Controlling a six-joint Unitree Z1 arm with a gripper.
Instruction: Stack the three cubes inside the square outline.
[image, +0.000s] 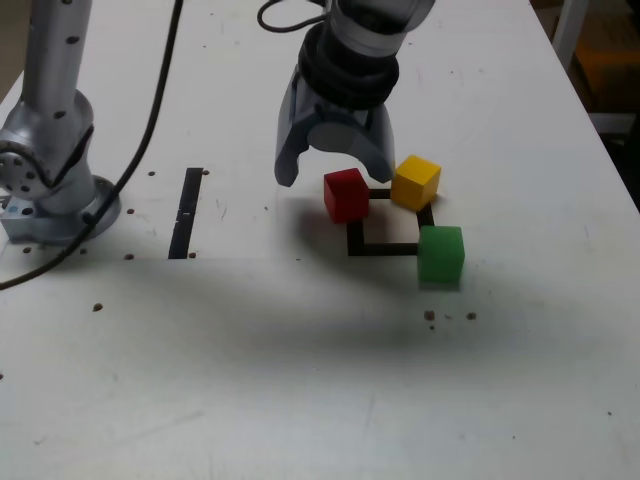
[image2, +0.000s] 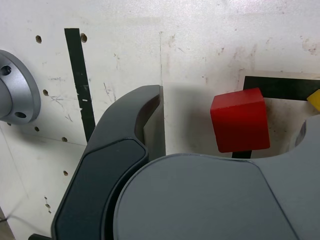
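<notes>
Where legible, no writing anywhere

You will find no legible text, label, brand, number or sign on any surface in either view.

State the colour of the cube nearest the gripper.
Red: the cube nearest the gripper is plain matte red, clearest in the wrist view.
</notes>
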